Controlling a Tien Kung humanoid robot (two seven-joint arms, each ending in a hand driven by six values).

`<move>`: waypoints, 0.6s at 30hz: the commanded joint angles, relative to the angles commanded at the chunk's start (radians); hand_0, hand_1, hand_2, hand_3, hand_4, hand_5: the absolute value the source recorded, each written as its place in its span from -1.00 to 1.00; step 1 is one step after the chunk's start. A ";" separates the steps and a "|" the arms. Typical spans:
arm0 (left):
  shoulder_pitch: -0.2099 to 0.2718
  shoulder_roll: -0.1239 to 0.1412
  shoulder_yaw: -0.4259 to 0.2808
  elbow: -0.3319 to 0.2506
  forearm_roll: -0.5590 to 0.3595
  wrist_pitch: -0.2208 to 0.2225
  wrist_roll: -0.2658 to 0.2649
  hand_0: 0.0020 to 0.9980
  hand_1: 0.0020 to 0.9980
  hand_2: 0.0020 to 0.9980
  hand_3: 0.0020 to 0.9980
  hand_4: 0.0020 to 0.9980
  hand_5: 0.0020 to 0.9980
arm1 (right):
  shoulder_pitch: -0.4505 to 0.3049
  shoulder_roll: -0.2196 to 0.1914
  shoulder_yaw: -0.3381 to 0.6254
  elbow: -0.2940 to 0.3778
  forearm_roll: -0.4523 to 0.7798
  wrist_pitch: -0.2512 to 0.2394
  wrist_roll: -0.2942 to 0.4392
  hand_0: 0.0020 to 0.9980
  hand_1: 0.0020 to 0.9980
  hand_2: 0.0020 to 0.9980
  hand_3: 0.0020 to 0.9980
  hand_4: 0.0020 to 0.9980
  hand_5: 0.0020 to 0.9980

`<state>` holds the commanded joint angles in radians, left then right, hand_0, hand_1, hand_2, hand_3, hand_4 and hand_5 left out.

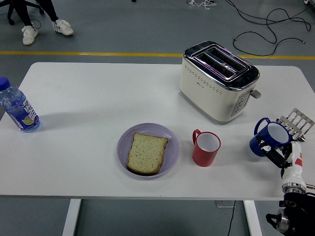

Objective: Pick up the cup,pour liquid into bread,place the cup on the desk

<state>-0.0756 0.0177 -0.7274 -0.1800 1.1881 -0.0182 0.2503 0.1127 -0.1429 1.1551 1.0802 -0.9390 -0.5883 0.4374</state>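
Head view: right hand [280,156] grips blue cup [268,137], tilted, beside rack [296,121]. Bread [146,152] on plate [171,142]; red mug [205,148] nearby.

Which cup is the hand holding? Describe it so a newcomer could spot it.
Start at the cream toaster and look toward the table's near right corner. There the right hand grips a tilted blue cup, white inside, beside the metal rack. The red cup stands upright and untouched.
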 joint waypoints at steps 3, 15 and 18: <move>-0.003 0.001 -0.002 0.000 0.007 -0.001 -0.001 0.31 0.38 0.42 0.20 -0.32 0.84 | 0.004 -0.015 0.018 0.041 -0.009 -0.020 -0.002 -0.17 -0.12 0.07 0.10 0.59 -0.87; -0.008 0.008 -0.001 0.000 0.001 -0.001 -0.001 0.31 0.38 0.42 0.20 -0.32 0.84 | -0.007 -0.066 0.049 0.197 -0.024 -0.052 -0.058 -0.26 -0.27 0.04 0.07 0.46 -0.97; -0.005 0.008 0.005 0.000 -0.011 -0.001 -0.003 0.31 0.38 0.42 0.20 -0.32 0.84 | 0.002 -0.081 0.036 0.237 -0.077 -0.055 -0.102 -0.27 -0.28 0.03 0.07 0.39 -1.00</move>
<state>-0.0805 0.0261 -0.7227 -0.1800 1.1767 -0.0192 0.2475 0.1150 -0.2239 1.1911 1.3172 -1.0163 -0.6429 0.3353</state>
